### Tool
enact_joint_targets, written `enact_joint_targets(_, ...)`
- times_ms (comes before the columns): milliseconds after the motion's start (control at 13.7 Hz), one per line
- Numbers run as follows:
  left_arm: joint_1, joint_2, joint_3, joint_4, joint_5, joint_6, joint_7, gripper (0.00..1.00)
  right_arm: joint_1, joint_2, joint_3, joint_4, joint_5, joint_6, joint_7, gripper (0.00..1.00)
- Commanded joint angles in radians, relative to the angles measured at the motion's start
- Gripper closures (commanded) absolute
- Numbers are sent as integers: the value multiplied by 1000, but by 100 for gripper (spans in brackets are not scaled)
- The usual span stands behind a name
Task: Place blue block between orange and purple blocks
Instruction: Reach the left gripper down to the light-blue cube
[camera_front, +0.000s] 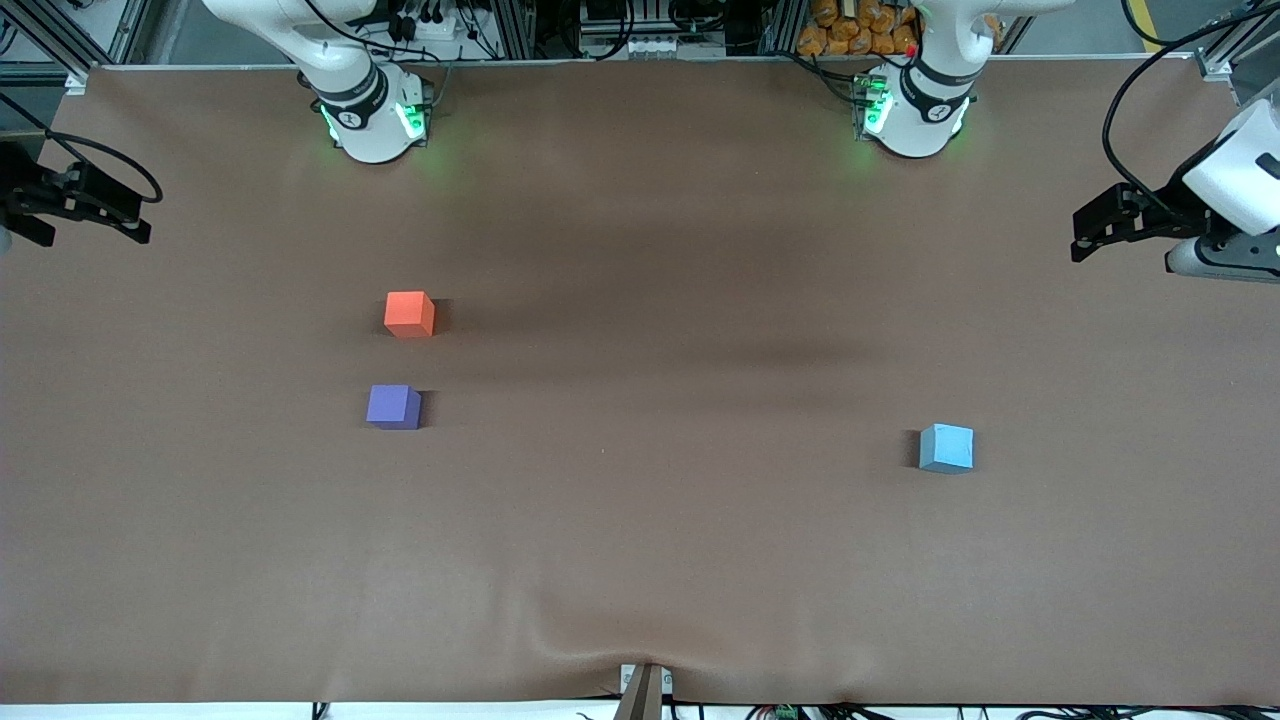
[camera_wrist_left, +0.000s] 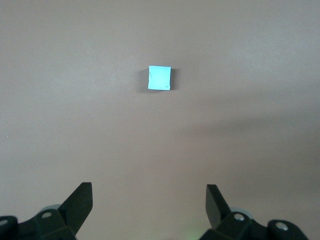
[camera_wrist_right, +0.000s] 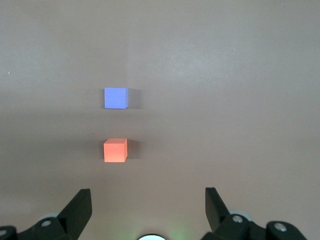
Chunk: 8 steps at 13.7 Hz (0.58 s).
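The blue block (camera_front: 946, 447) sits alone on the brown table toward the left arm's end; it also shows in the left wrist view (camera_wrist_left: 159, 78). The orange block (camera_front: 409, 314) and the purple block (camera_front: 393, 406) sit close together toward the right arm's end, the purple one nearer the front camera. Both show in the right wrist view, orange (camera_wrist_right: 115, 150) and purple (camera_wrist_right: 115, 98). My left gripper (camera_front: 1085, 236) (camera_wrist_left: 149, 194) hangs open and empty high over its end of the table. My right gripper (camera_front: 140, 218) (camera_wrist_right: 148, 197) hangs open and empty high over its own end.
The brown mat (camera_front: 640, 560) covers the whole table, with a ripple at its front edge near a small bracket (camera_front: 645, 688). The two arm bases (camera_front: 372, 115) (camera_front: 915, 110) stand along the back edge.
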Motion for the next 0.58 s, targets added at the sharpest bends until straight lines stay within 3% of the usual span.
enact_joint_targets(0,6,9,-2,16,-15,-22,-12,0,6,9,-3,21,-16,-15,-5,0)
enact_joint_targets(218,-19,86,-11,21,11,-17,-47,0,6,8,-3,18,-30,-12,-5,0)
enact_joint_targets(510,-97,341,-19,139,118,71,-257,0,5,8,-3,18,-30,-11,-3,0)
